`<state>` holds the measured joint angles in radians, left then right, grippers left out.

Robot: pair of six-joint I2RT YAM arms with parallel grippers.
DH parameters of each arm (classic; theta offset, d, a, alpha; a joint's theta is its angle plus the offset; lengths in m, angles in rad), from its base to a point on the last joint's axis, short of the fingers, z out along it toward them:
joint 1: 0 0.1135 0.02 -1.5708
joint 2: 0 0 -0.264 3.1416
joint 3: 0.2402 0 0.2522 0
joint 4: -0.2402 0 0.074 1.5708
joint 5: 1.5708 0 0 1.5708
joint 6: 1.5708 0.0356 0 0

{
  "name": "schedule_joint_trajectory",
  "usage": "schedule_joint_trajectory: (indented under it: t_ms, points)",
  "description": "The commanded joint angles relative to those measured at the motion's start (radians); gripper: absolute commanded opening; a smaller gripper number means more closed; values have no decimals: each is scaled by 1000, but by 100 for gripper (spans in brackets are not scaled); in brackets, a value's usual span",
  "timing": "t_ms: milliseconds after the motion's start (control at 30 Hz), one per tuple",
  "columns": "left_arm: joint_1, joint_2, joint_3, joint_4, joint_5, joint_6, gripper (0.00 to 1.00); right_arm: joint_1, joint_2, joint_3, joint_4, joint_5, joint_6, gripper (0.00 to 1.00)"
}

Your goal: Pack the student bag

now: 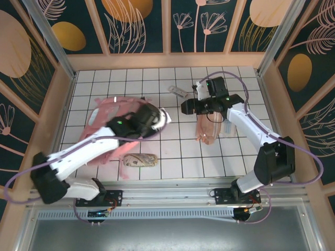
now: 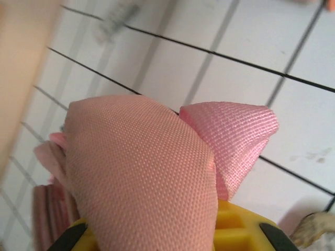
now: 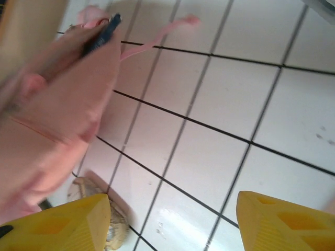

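Left pincer (image 1: 154, 119) nips the student bag's (image 1: 107, 117) strap (image 2: 141, 172) at its tips, right pincer (image 3: 172, 219) gapes wide (empty). It's a shallow bite, so the webbing may slip out when lifted.

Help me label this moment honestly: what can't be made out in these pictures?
- Top view: the left arm covers much of the student bag; its pockets are hidden.
- Left wrist view: pink fabric hides the left gripper's fingertips, so its grip is unclear.
- Top view: small grey item, too small to identify.
- Right wrist view: blurred pink cloth, cut by the left edge.
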<state>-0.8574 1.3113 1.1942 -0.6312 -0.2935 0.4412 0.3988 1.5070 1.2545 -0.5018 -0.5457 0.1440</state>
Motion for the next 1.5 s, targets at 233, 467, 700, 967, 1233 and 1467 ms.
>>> schedule_joint_trajectory:
  t_ms: [233,467,700,967,1233,1467]
  points:
    - [90,-129,211,-146,237,348,0,105,121,147,27,-287,-34,66]
    - [94,-338,128,-201,166,250,0,121,148,147,199,-447,108,99]
    - [95,-433,159,-385,118,174,0,117,206,26,772,-625,443,96]
    - [95,-480,122,-421,58,175,0,234,346,210,404,-638,64,98]
    - [97,-374,109,-242,23,283,0,240,135,-90,720,-157,-322,99]
    - [251,-31,354,127,139,468,0,165,67,-28,678,-70,-257,99]
